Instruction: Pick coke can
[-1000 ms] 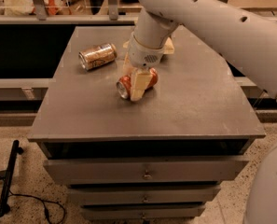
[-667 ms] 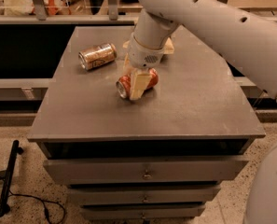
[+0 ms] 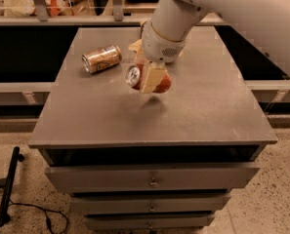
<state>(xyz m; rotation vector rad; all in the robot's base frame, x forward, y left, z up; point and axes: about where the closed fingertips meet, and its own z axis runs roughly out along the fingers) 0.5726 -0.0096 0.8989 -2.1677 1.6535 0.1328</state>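
Observation:
The red coke can (image 3: 161, 81) lies sideways in my gripper (image 3: 147, 77), silver end facing left, lifted a little above the grey cabinet top (image 3: 198, 106) with its shadow beneath. The cream-coloured fingers (image 3: 150, 78) are shut across the can's body. My white arm comes down from the upper right.
A tan-brown can (image 3: 101, 58) with a silver top lies on its side at the back left of the cabinet top. The cabinet has drawers (image 3: 153, 179) below. A railing runs behind it. A black cable and stand (image 3: 8, 189) lie on the floor at the left.
The gripper has lifted the coke can off the cabinet top; it now hangs a little above the surface. The tan-brown can has not moved.

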